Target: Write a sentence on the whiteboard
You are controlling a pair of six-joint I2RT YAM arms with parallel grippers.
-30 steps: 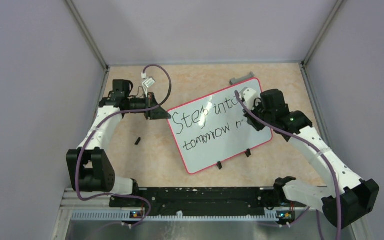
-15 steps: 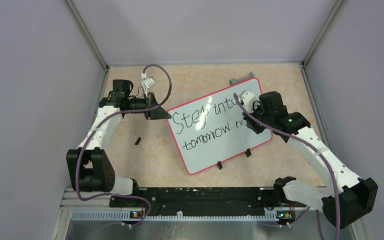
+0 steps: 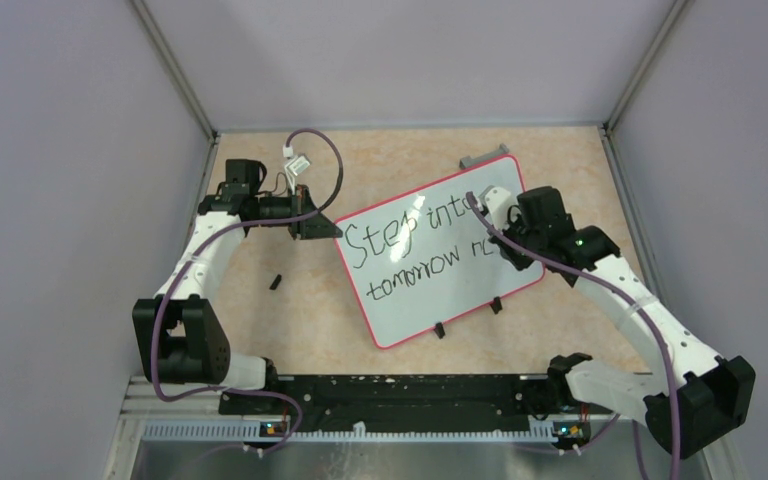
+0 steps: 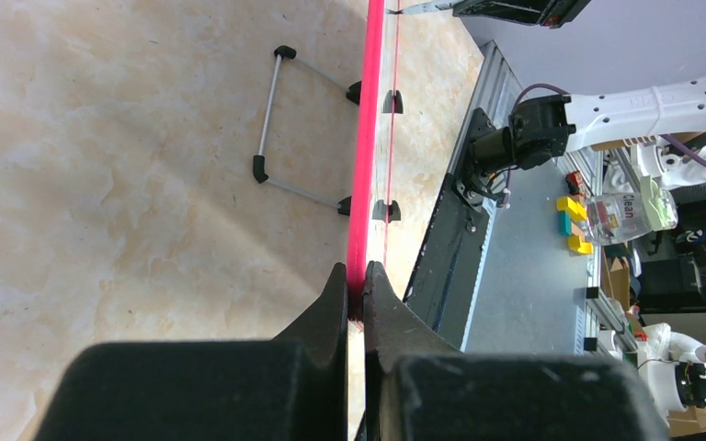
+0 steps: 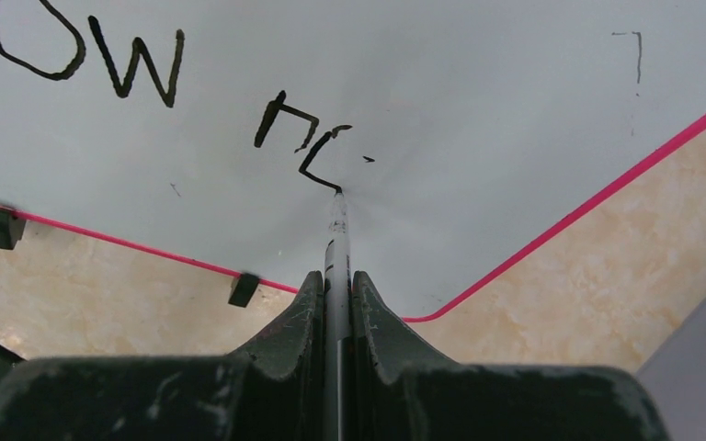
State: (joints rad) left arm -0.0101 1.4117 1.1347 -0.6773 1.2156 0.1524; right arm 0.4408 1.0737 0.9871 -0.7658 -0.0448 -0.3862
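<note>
While whiteboard (image 3: 430, 303) lies angled on bench (image 3: 300, 300), top view shows sentence (image 3: 412, 268) unfinished, second line mid-word. Left wrist: my left pincer (image 4: 356, 277) pinches pink rim (image 4: 368, 138), steadying. Right wrist: my right pincer (image 5: 335, 280) clamps marker (image 5: 337, 220), tip on board; next, I judge, complete stroke with light pressure.

Even bright overhead light, soft shadows; wrist views blurred at near edge.
</note>
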